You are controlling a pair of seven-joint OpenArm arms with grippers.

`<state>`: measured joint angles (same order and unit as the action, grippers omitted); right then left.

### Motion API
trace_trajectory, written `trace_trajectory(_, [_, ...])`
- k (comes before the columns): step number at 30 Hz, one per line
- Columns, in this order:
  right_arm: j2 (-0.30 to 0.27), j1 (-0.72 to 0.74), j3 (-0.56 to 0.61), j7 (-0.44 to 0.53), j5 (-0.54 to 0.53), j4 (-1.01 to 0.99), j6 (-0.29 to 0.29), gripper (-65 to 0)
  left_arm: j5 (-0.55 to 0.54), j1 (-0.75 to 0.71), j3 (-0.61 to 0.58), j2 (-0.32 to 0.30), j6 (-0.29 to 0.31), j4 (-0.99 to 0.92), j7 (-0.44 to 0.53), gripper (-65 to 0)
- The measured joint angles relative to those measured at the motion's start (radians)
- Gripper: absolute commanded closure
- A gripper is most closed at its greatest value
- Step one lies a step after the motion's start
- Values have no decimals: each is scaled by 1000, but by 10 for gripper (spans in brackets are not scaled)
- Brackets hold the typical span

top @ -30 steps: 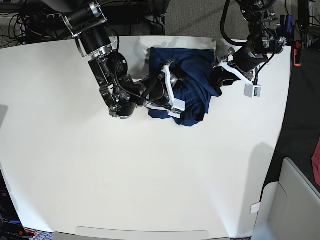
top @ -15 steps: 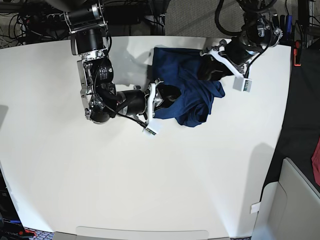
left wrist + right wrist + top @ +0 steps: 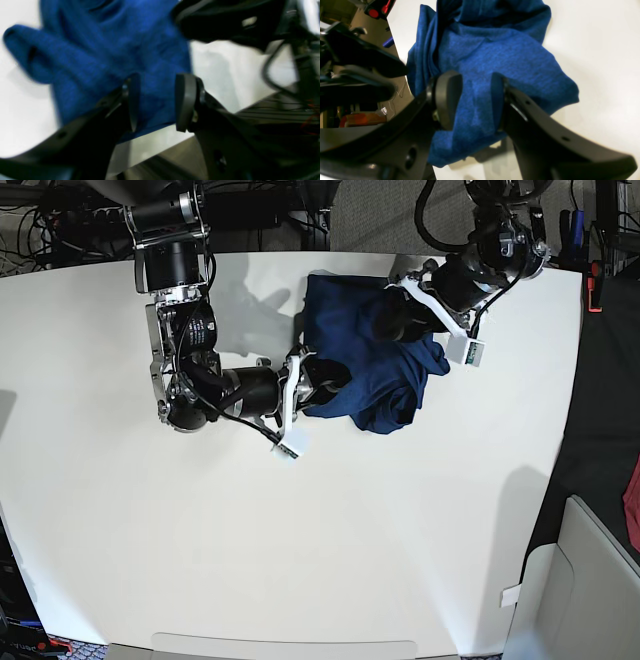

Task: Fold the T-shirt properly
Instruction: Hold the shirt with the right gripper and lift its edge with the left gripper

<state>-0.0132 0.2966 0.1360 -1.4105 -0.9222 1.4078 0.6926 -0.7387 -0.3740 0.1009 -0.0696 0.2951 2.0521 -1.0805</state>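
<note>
— So where does the T-shirt (image 3: 372, 360) sit?
— Bunched near the bench's (image 3: 300, 560) far edge; wide bare surface lies in front and to both sides.
— What's changed?
— A second ago the right pincer (image 3: 318, 378) lay over the middle of the cloth; now it is back at the near-left edge, jaws apart and empty, above the fabric. The left pincer (image 3: 395, 318) has moved inward above the cloth, jaws apart too.
— Orientation?
— Too crumpled to tell.
</note>
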Motion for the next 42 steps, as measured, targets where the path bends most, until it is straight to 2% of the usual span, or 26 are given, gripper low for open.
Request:
trace_trajectory(8, [0,5,-21,0,-1,0,0,-218,179,0,-116,5,1,0,0,-228])
trace_trajectory(15, [-1,5,-22,0,-1,0,0,-218,216,2,-127,5,1,0,0,-225])
trace_trajectory(23, [-3,5,-49,0,-1,0,0,-218,341,24,-194,5,0,-13,2,-221])
trace_trajectory(29, [-3,5,-56,0,-1,0,0,-218,365,23,-206,5,1,-14,0,-170])
trace_trajectory(36, [-4,5,-61,0,-1,0,0,-218,373,23,-206,5,1,-14,1,-47])
trace_trajectory(42, [-17,5,-63,0,0,0,0,-218,396,21,-188,6,1,-2,0,-35])
